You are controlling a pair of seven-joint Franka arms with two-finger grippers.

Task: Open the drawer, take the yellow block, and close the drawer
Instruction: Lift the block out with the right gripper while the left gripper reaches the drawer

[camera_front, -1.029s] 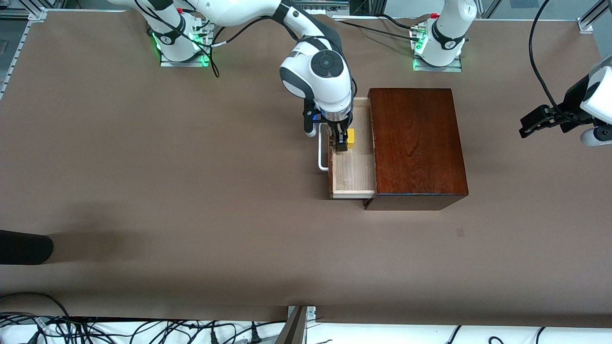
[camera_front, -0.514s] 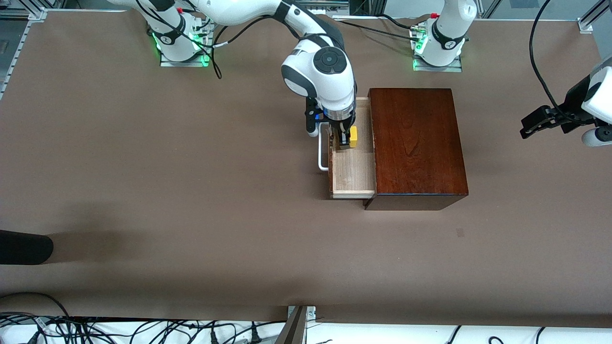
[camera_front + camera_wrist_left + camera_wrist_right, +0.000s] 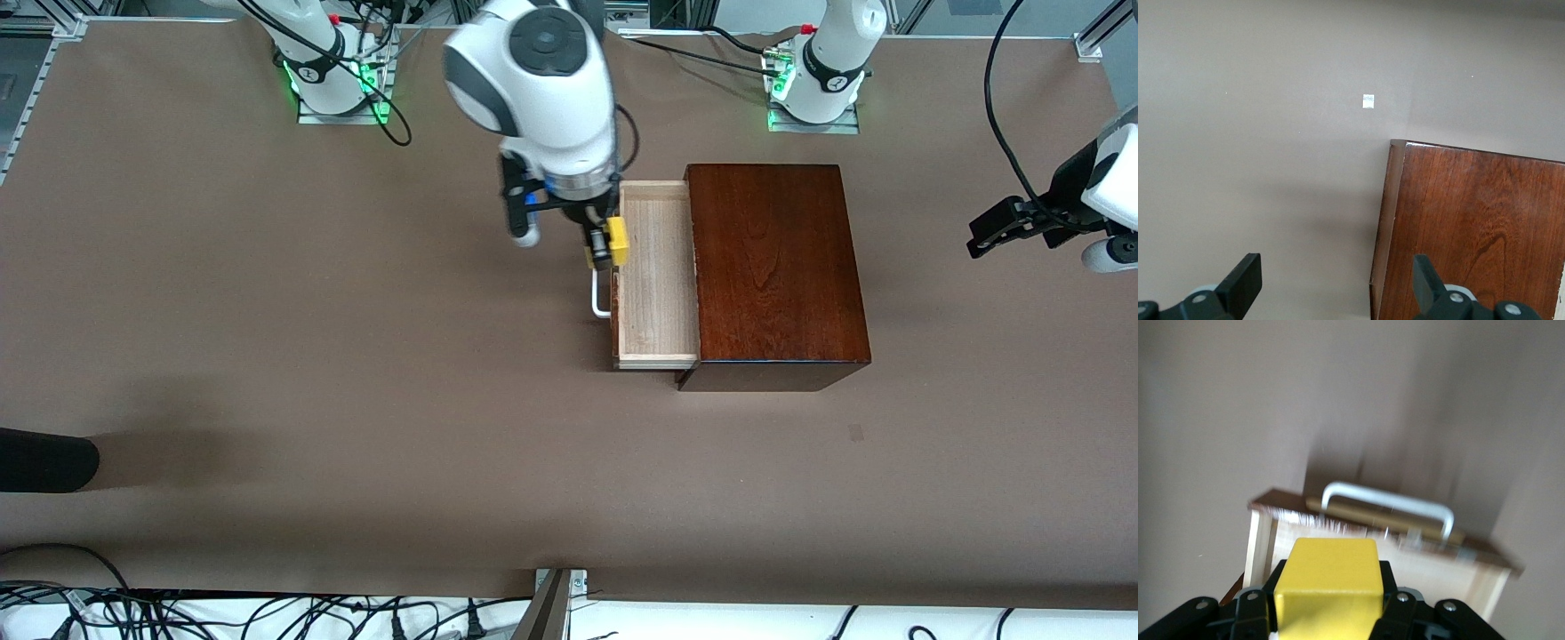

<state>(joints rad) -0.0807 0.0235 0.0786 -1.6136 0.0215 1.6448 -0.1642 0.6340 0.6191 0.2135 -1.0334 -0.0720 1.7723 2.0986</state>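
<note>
The drawer (image 3: 656,276) of pale wood stands pulled out of the mahogany box (image 3: 772,271), toward the right arm's end of the table; its tray shows nothing inside. Its white bar handle (image 3: 600,300) shows in the right wrist view too (image 3: 1388,500). My right gripper (image 3: 606,245) is shut on the yellow block (image 3: 617,240), held in the air over the drawer's front edge; the block fills the space between the fingers (image 3: 1331,590). My left gripper (image 3: 996,227) is open and empty, waiting in the air at the left arm's end of the table; the left wrist view shows its fingers (image 3: 1241,283) spread apart.
A small pale mark (image 3: 855,433) lies on the brown table nearer to the front camera than the box. A dark object (image 3: 44,460) lies at the table's edge at the right arm's end. Cables (image 3: 222,613) run along the front edge.
My right gripper has closed on the yellow block and lifted it out of the drawer, moving up and toward the drawer's front. The left arm has not moved.
</note>
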